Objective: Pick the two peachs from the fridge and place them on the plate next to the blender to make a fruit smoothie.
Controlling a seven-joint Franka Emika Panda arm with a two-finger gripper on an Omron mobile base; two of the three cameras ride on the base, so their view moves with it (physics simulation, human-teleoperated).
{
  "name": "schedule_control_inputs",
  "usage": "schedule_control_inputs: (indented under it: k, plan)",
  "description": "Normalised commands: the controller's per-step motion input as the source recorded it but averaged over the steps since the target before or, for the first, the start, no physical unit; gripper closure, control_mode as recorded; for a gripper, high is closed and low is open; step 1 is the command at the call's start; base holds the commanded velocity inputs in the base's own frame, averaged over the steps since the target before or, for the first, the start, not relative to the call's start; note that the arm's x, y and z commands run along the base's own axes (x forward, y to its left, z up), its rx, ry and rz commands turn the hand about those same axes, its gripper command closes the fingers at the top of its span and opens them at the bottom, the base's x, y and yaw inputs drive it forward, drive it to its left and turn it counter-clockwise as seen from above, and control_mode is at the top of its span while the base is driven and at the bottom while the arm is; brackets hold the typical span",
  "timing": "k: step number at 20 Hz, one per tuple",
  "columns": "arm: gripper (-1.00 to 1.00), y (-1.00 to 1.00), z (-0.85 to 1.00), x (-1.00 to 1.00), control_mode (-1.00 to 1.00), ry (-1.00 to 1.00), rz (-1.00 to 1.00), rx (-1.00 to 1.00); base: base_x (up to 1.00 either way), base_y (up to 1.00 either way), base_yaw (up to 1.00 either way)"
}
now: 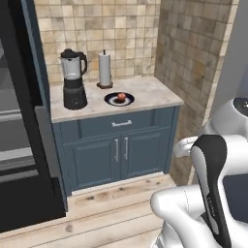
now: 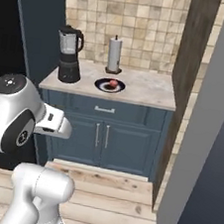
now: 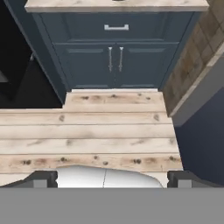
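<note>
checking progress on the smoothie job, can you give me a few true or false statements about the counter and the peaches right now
1. One peach lies on the plate. True.
2. The plate sits left of the blender. False: in both base views it is on the blender's right, in front of the paper towel roll.
3. Two peaches are on the plate. False: just one is there.
4. The cabinet doors under the counter are shut. True.
5. The gripper holds a peach. False: in the hand view its fingertips stand wide apart with nothing between them.
</note>
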Motion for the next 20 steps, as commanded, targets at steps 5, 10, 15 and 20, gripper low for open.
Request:
schedule_control_inputs:
  k: [5, 10, 15, 20]
  plan:
    - [-1.00, 0.00, 0.00, 0.00, 1.00, 0.00, 0.00, 0.00, -1.00, 1.00, 0.22]
    - [-1.00, 0.00, 0.00, 0.00, 1.00, 0.00, 0.00, 0.00, -0.91, 1.00, 0.24]
    - [-1.00, 0.00, 0.00, 0.00, 1.00, 0.00, 0.00, 0.00, -0.59, 1.00, 0.15]
    - [-1.00, 0.00, 0.00, 0.00, 1.00, 0.00, 0.00, 0.00, 0.35, 0.98, 0.01]
